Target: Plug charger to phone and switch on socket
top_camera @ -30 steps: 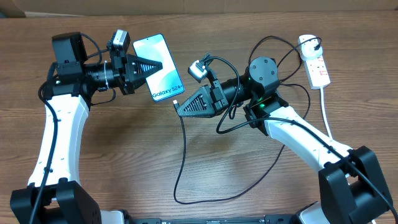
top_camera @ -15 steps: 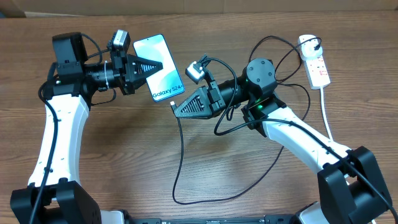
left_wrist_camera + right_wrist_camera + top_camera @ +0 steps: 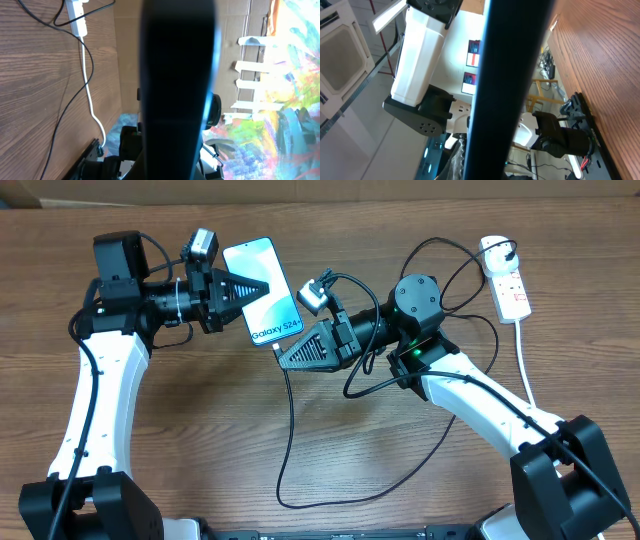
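Note:
The phone (image 3: 276,313) with its light "Galaxy S24+" screen is held above the table by my left gripper (image 3: 262,285), which is shut on its left edge. My right gripper (image 3: 283,358) is shut on the charger (image 3: 290,420), a thin black cable, near its plug tip. The tip touches the phone's lower edge; I cannot tell whether it is inserted. The white socket (image 3: 506,283) lies at the far right and also shows in the left wrist view (image 3: 76,14). A dark phone edge fills the middle of the left wrist view (image 3: 177,90) and the right wrist view (image 3: 512,85).
The socket's thick white cord (image 3: 526,365) runs down the right side of the table. The black cable loops across the table's middle and front (image 3: 340,498). It also arcs near the socket.
My left gripper has carried the phone to the right, toward the right gripper. The phone's lower edge now meets the plug tip. The right gripper has shifted slightly left.

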